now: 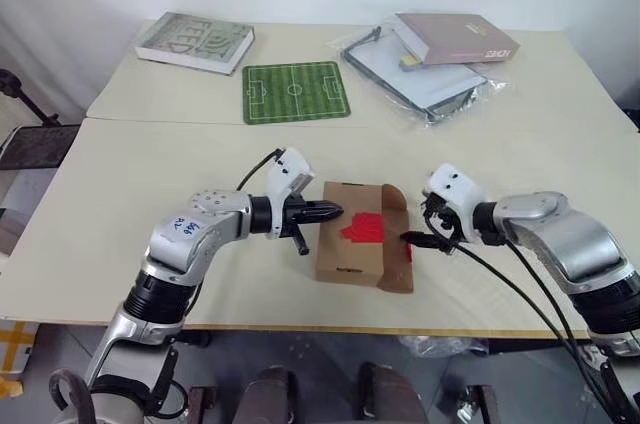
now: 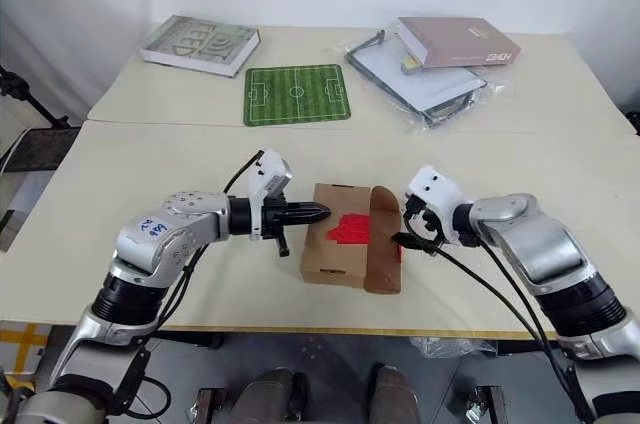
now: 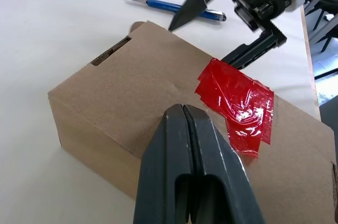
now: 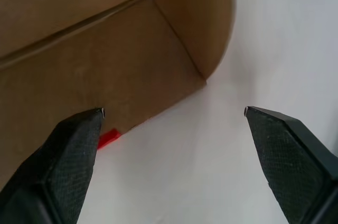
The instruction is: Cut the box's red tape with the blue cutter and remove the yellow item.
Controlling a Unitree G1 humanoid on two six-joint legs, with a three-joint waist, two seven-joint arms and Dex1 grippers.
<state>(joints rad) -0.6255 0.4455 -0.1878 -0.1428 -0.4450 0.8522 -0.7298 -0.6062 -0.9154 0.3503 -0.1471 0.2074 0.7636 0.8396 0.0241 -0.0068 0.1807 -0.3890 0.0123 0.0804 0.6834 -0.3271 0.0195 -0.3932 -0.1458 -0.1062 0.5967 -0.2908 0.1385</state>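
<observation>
The box (image 1: 352, 256) lies near the table's front edge, its right end flap (image 1: 396, 216) sloping down outward. The crumpled red tape (image 3: 237, 100) sticks to its top, and a bit of it hangs by the flap (image 4: 108, 137). My left gripper (image 1: 332, 211) is shut and empty, its tip over the box's left top edge just short of the tape. Just right of the flap, my right gripper (image 4: 174, 112) is open with nothing between its fingers. In the left wrist view the blue cutter (image 3: 177, 7) lies on the table beyond the box, beside the right gripper (image 3: 222, 28). The yellow item is hidden.
At the table's back lie a grey-green book (image 1: 195, 42), a green football-pitch mat (image 1: 295, 92), and a mauve book (image 1: 455, 39) on a plastic-wrapped flat case (image 1: 420, 79). The table's front edge (image 1: 300, 326) runs close below the box.
</observation>
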